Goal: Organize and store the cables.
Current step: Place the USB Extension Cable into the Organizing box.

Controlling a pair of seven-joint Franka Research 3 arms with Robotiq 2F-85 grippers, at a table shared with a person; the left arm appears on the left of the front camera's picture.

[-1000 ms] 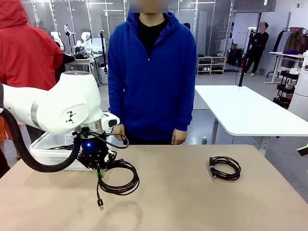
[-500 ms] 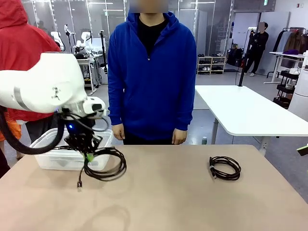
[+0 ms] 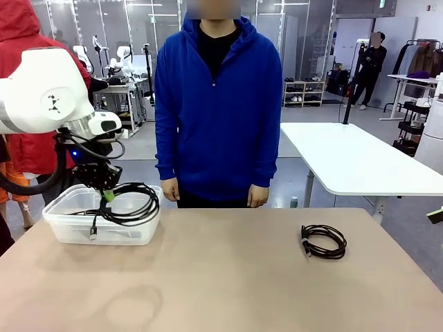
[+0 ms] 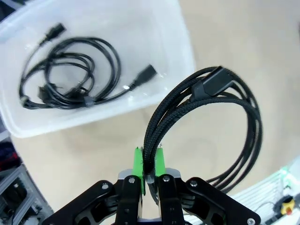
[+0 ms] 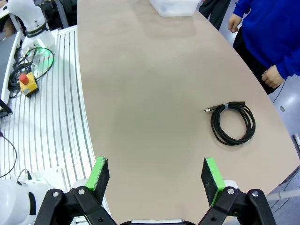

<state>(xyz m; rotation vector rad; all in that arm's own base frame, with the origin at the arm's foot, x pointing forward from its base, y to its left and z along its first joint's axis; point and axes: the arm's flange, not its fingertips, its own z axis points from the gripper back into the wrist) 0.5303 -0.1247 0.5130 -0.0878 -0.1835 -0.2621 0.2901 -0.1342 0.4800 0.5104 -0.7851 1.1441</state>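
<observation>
L gripper (image 4: 149,164) jaws pinched on a coiled black cable (image 4: 220,122), strands caught btwn the green pads, coil hanging below in front of the clear bin (image 3: 66,232) at the worktop's far-left edge. Another cable (image 4: 70,89) lies in the bin. R gripper (image 5: 157,180) jaws wide; third coil (image 3: 323,241) right of worktop centre

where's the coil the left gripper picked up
In the front view it hangs at the table's left end, pinched in the left gripper: the coiled cable dangles in front of the clear bin.
</observation>
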